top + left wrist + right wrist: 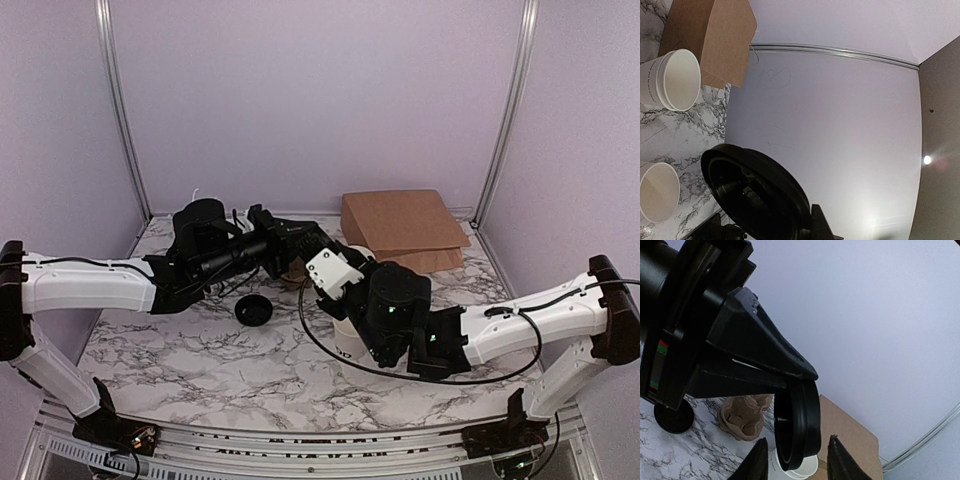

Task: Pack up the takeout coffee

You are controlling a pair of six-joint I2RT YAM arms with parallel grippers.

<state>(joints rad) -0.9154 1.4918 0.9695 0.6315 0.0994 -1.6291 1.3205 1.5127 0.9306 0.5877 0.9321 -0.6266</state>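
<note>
1. Lid in mid-air: we see the left claw (802, 382) clamped on the rim of a black lid (797, 420). It holds the lid on edge above the table, well clear of every cup.
2. The right claw (796, 447) brackets that same lid, one finger on each side with a sliver of gap between finger and plastic. We read it as open and gripping nothing. Two claws around one lid looks to us like a pass from arm to arm, so the lid can be turned for pressing onto a cup.
3. Takeout coffee, meaning a cup with its lid on, shows in none of our views. What we find are two lidless white cups, one (677, 80) just beside the brown paper bag (400, 228) and one (657, 192) nearer the arms. We judge the capping not yet done and the packing further off.
4. A pulp cup carrier (745, 415) sits on the table below the left claw. A second black lid (253, 310) lies loose near it.
5. The surface is a white marble-patterned tabletop (180, 350). Pale lilac walls (300, 100) and aluminium posts (120, 110) close in the cell.
</note>
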